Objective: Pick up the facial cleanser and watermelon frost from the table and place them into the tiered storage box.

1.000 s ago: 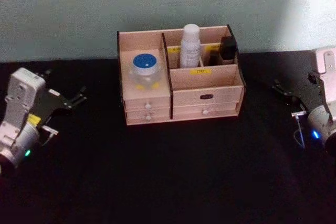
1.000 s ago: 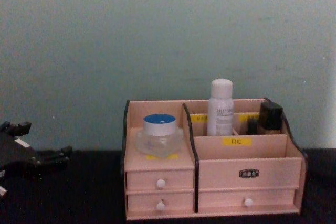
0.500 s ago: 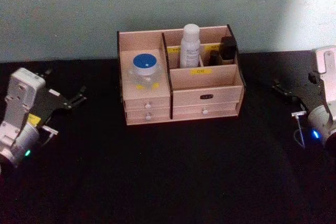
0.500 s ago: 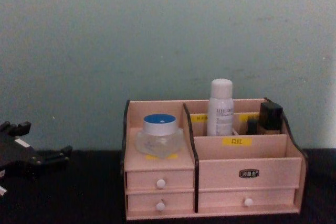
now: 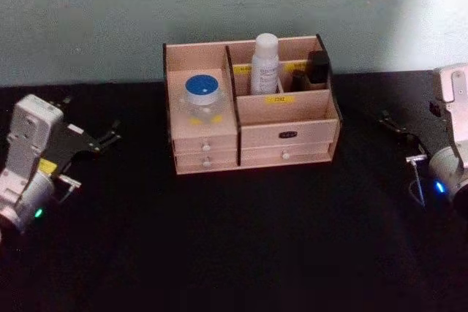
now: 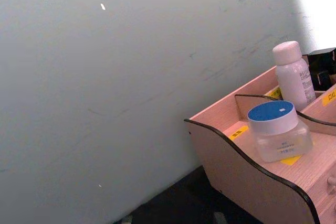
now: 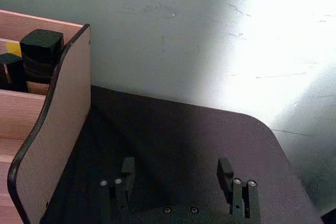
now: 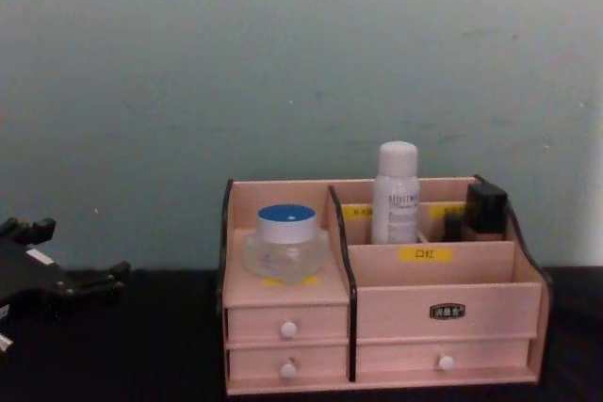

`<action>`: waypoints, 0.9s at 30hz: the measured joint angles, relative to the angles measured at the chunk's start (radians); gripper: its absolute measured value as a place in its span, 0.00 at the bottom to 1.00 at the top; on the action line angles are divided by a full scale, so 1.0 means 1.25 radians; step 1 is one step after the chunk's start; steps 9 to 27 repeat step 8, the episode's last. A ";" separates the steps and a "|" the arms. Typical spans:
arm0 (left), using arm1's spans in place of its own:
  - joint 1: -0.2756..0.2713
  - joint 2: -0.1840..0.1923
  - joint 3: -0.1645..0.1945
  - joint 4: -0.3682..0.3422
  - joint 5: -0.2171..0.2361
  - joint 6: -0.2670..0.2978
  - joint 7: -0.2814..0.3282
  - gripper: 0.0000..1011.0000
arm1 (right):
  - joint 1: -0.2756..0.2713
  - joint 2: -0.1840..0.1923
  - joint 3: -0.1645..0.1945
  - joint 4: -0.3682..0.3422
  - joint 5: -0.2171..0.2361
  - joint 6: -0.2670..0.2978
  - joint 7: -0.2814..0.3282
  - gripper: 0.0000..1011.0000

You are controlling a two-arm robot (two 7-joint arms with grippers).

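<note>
Both grippers, left (image 5: 110, 137) and right (image 5: 386, 119), are idling, jaws apart; the jar (image 5: 202, 98) and bottle (image 5: 265, 63) are sitting in the box (image 5: 285, 135), looking light, rigid, slippery—grip mid-body.

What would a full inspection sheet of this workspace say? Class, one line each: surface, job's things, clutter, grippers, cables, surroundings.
Surface: black table.
Job's things: tiered storage box at the back centre; blue-lidded jar on its left tier, white bottle upright in a rear compartment.
Clutter: small black containers in the box's right rear.
Grippers: left gripper and right gripper open, at the table's sides.
Cables: thin wire by the right arm.
Surroundings: pale wall.
</note>
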 joint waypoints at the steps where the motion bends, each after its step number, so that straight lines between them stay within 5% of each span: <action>1: 0.000 0.000 0.000 0.000 0.000 0.000 0.000 0.99 | 0.000 0.000 0.000 0.000 0.000 0.000 0.000 0.99; 27: 0.000 0.000 0.000 0.000 0.000 0.000 0.000 0.99 | 0.000 0.000 0.000 0.000 0.000 0.000 0.000 0.99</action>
